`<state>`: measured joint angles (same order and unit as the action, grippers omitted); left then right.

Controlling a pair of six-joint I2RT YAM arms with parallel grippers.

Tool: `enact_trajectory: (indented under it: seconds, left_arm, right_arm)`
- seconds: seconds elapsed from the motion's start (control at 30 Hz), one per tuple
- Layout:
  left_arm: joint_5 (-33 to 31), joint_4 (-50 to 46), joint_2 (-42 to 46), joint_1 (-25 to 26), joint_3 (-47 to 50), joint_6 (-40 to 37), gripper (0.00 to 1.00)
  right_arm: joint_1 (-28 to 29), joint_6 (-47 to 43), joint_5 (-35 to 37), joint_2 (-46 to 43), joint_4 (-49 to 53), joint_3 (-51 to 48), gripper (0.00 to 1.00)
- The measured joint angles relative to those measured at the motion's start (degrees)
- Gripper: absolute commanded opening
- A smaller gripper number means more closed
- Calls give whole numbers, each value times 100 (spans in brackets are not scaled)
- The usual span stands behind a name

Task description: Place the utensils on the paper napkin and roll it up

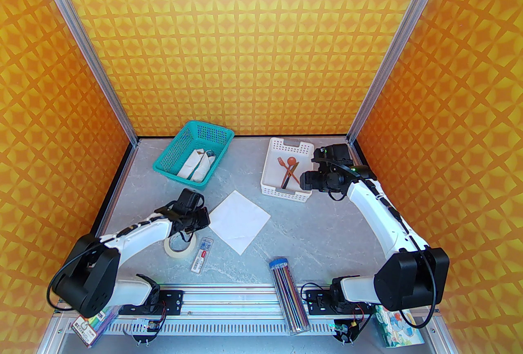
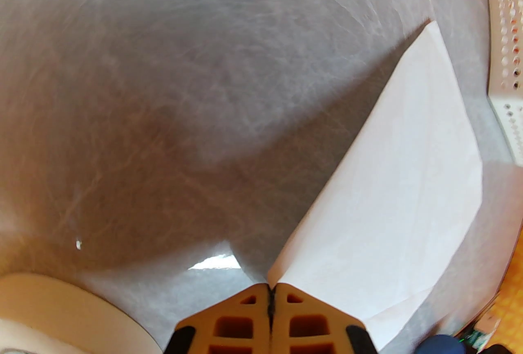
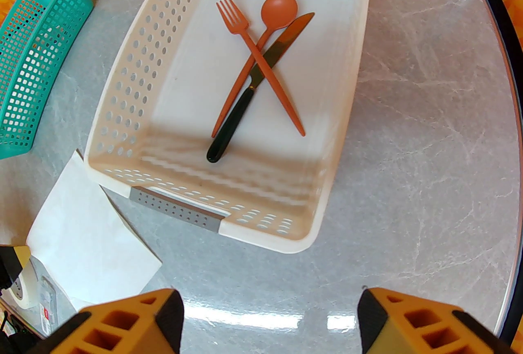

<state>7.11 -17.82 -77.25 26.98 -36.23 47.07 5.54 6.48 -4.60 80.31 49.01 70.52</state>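
Note:
The paper napkin (image 1: pixel 239 219) lies flat on the grey table as a white diamond, also visible in the wrist views (image 2: pixel 400 189) (image 3: pixel 90 238). My left gripper (image 1: pixel 206 218) (image 2: pixel 270 293) is shut on the napkin's left corner. The utensils lie crossed in the white slotted tray (image 1: pixel 269 189) (image 3: pixel 122 70): a reddish-brown spoon (image 1: pixel 291 161) (image 3: pixel 279 9), an orange fork (image 1: pixel 282 162) (image 3: pixel 261 62) and a dark-handled knife (image 1: pixel 288 176) (image 3: pixel 245 99). My right gripper (image 1: pixel 305 180) (image 3: pixel 269 319) hovers open at the tray's near right side, nothing between its fingers.
A teal basket (image 1: pixel 171 152) holding a white bundle stands at the back left. A tape roll (image 1: pixel 177 248) (image 2: pixel 61 311) and a small clear box (image 1: pixel 201 254) lie under the left arm. A pencil tube (image 1: pixel 288 291) and a printed tissue pack (image 1: pixel 396 328) sit near the front rail.

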Motion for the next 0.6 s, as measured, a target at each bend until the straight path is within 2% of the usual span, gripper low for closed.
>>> enact_trajectory:
  seconds: [0.1, 0.33, 0.5, 0.6]
  left_arm:
    - [0, 175, 149, 109, 203, 326, 0]
    - [-13, 468, 173, 380, 326, 774, 0]
    - [-195, 457, 339, 461, 372, 813, 19]
    - [-354, 387, 549, 476, 367, 741, 33]
  right_arm:
    - [72, 24, 0, 249, 7, 87, 67]
    - [273, 33, 9, 887, 7, 470, 65]
    - [363, 31, 11, 1091, 9, 601, 65]
    - [372, 31, 9, 1128, 7, 656, 65]
